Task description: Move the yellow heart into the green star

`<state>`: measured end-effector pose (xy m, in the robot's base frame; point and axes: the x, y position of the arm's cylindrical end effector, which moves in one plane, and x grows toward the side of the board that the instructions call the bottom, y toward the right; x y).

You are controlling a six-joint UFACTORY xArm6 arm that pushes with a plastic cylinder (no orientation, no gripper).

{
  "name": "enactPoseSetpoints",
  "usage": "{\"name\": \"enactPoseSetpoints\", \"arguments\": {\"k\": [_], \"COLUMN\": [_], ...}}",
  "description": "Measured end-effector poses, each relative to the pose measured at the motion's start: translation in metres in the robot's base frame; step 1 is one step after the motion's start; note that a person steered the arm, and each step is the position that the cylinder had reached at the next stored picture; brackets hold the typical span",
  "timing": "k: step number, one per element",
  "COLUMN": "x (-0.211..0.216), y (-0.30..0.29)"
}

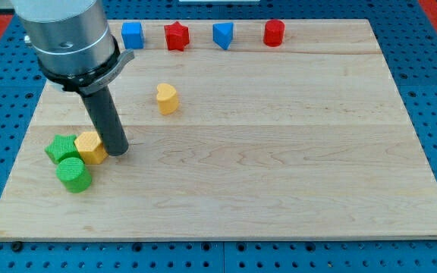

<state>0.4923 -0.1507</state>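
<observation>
The yellow heart (167, 98) lies on the wooden board, up and left of its centre. The green star (61, 148) lies near the board's left edge, touching a yellow block (90, 147) on its right. My tip (117, 151) rests on the board just right of that yellow block, about touching it. The tip is below and left of the yellow heart, well apart from it. The rod rises from the tip up to the grey arm body at the view's top left.
A green cylinder (74, 174) sits just below the green star and the yellow block. Along the board's top edge stand a blue block (132, 35), a red star (176, 36), a blue block (223, 35) and a red block (274, 32).
</observation>
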Motion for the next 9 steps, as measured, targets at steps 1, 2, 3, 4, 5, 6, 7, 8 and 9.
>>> {"name": "enactPoseSetpoints", "arguments": {"k": [1,2,3,4,5,6,7,8,9], "x": [-0.025,-0.077,-0.096,-0.104,-0.136,-0.146,-0.136,-0.109,-0.077], "y": [0.019,0.059,0.097,0.117,0.141,0.127,0.096,0.056,0.017]}}
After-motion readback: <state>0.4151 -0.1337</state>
